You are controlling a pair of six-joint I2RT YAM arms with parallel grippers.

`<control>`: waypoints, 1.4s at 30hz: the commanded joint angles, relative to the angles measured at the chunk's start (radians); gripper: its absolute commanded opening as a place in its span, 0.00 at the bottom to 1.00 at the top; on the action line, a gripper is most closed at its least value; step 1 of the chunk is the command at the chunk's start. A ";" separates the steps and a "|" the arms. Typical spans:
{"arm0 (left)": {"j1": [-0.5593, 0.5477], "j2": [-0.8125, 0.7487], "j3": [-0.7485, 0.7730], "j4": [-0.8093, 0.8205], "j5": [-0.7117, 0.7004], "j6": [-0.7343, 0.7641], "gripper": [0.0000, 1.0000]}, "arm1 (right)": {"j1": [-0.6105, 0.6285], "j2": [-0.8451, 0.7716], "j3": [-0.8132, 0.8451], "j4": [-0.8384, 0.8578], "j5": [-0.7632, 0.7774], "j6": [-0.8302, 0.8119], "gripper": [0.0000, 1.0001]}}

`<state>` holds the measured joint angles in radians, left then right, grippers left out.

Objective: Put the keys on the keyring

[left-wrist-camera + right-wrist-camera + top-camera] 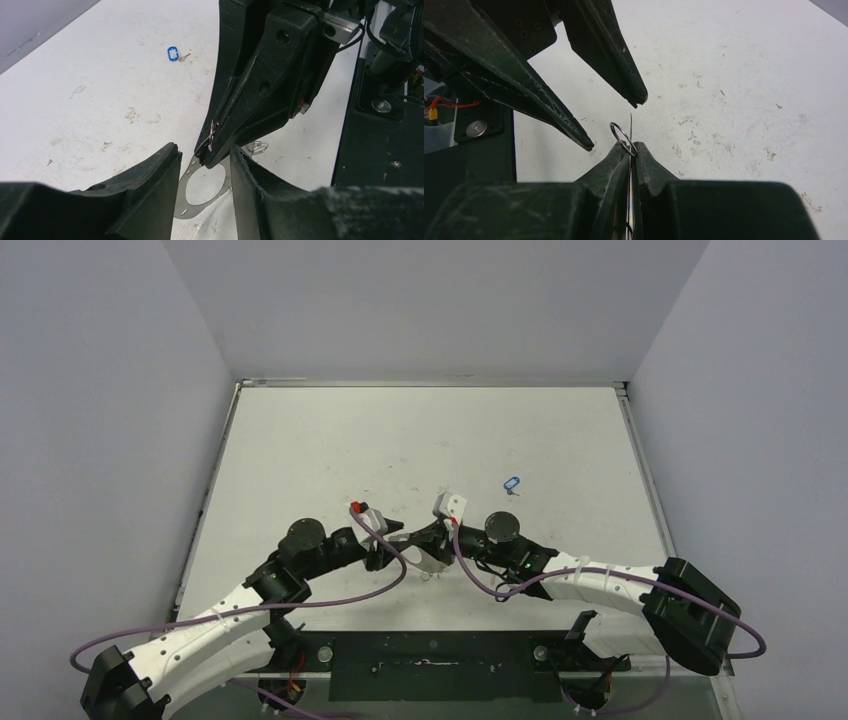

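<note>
Our right claw point(631, 147) is clenched on the keyring point(190, 206), toward six o'clock on the table point(330, 450). Our left claw point(204, 150) stands released around it. The blue key point(511, 483) lies at one o'clock; we should hold the ring steady while fetching it.

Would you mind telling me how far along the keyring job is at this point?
Nothing looks done yet: the blue-headed key lies loose on the table, away from the keyring. In hand: the right gripper is shut on the keyring's rim, and the left gripper stands open around it. Left: the blue-headed key needs threading onto a wire loop; I cannot make out the dark-headed key.
</note>
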<state>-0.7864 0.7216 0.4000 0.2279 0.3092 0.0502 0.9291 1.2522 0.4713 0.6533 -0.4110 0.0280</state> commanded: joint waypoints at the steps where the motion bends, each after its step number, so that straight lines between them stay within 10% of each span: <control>1: -0.007 0.032 -0.011 0.114 0.060 0.056 0.39 | -0.004 -0.035 0.031 0.041 -0.029 -0.008 0.00; 15: -0.006 0.070 -0.025 0.179 0.087 0.110 0.00 | -0.004 -0.032 0.038 0.030 -0.036 -0.011 0.00; 42: -0.007 0.108 -0.022 0.165 0.081 0.120 0.10 | -0.004 -0.024 0.050 0.025 -0.044 -0.003 0.00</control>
<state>-0.7906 0.8185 0.3641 0.3653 0.3809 0.1680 0.9234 1.2503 0.4732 0.6155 -0.4236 0.0204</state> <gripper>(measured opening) 0.099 0.050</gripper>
